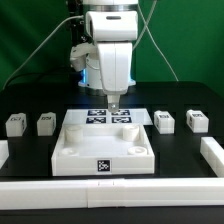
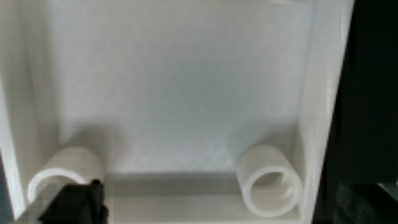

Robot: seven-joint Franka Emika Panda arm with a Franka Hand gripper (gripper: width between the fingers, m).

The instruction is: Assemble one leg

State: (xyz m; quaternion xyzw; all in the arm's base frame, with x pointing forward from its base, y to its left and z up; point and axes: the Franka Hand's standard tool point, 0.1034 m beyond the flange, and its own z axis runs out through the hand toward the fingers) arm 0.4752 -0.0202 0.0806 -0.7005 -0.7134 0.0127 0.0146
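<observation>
Four small white legs with tags stand on the black table: two at the exterior view's left (image 1: 14, 123) (image 1: 45, 122) and two at its right (image 1: 165, 121) (image 1: 196, 121). The large white tabletop (image 1: 75, 150) lies in the middle, hollow side up. My gripper (image 1: 113, 104) hangs over its far edge, apart from every leg. In the wrist view the tabletop's inside (image 2: 178, 90) fills the frame, with two round sockets (image 2: 71, 172) (image 2: 269, 177). Two dark fingertips show, wide apart. The gripper (image 2: 199, 208) looks open and holds nothing.
The marker board (image 1: 97, 116) lies just behind the tabletop, under the gripper. White border bars lie at the exterior view's right (image 1: 212, 152), left (image 1: 3, 152) and along the front (image 1: 110, 190). Cables hang behind the arm.
</observation>
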